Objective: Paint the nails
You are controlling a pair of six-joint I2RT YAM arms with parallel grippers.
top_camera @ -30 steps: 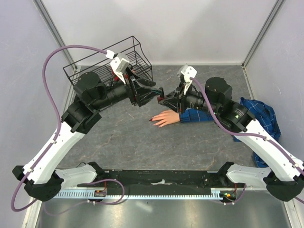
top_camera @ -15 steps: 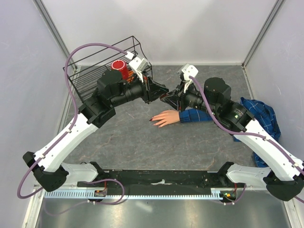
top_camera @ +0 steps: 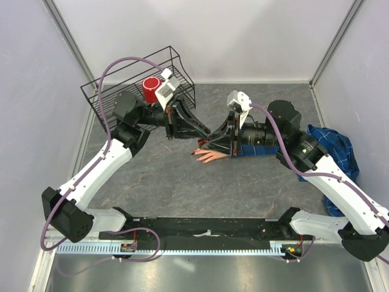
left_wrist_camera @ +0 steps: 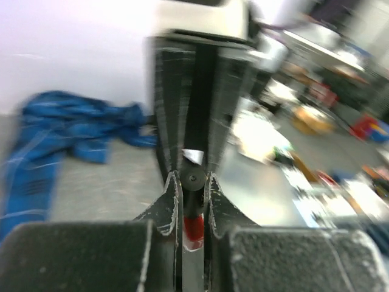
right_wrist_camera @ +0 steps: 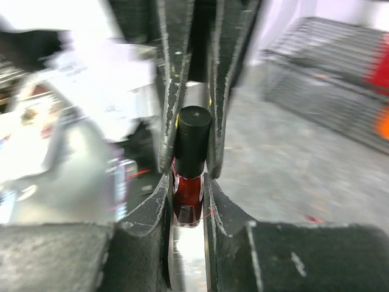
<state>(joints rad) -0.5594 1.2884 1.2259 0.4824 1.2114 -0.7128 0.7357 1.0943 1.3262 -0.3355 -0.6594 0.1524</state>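
Observation:
A small polish bottle with a dark red glass body [right_wrist_camera: 187,201] and a black cap [right_wrist_camera: 193,139] hangs high above the peach fake hand [top_camera: 214,156]. My right gripper [right_wrist_camera: 187,180] is shut on its glass body. Opposite it, my left gripper [left_wrist_camera: 193,180] is shut on the black cap [left_wrist_camera: 193,179]. In the top view the two grippers meet tip to tip, left [top_camera: 205,131] and right [top_camera: 211,141], and hide the bottle. The hand lies flat with a blue plaid cuff [top_camera: 254,151]. Its dark red nails [top_camera: 194,152] point left.
A black wire basket [top_camera: 121,91] at the back left holds a red cup [top_camera: 151,89]. A crumpled blue plaid cloth [top_camera: 333,146] lies at the right, also in the left wrist view [left_wrist_camera: 73,121]. White walls enclose the grey table.
My left gripper turned and shut on the bottle's cap. The right gripper, still holding the bottle, shifted a little toward the hand in the top view.

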